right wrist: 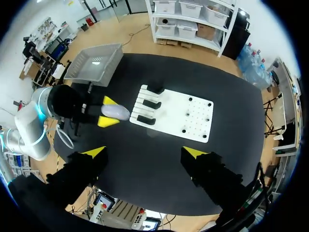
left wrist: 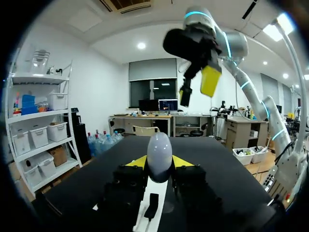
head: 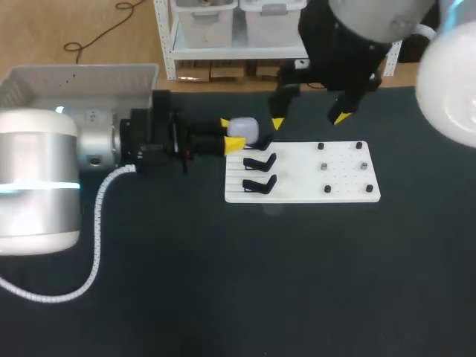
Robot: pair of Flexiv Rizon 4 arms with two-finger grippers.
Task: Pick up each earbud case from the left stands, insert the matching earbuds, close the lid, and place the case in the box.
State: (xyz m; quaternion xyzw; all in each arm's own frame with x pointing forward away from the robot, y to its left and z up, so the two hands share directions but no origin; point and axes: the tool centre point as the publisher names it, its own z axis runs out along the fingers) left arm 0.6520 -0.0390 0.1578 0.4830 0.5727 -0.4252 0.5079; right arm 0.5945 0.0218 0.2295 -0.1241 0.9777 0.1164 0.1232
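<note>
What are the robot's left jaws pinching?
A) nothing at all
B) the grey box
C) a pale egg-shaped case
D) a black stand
C: the pale egg-shaped case sits between the left jaws, with a yellow tip touching it on each side.

Left arm lies low and level, left gripper (head: pixel 230 134) clamped on the earbud case (head: pixel 244 128); right gripper (head: pixel 309 120) hangs high, pointing down, fingers spread wide
</note>
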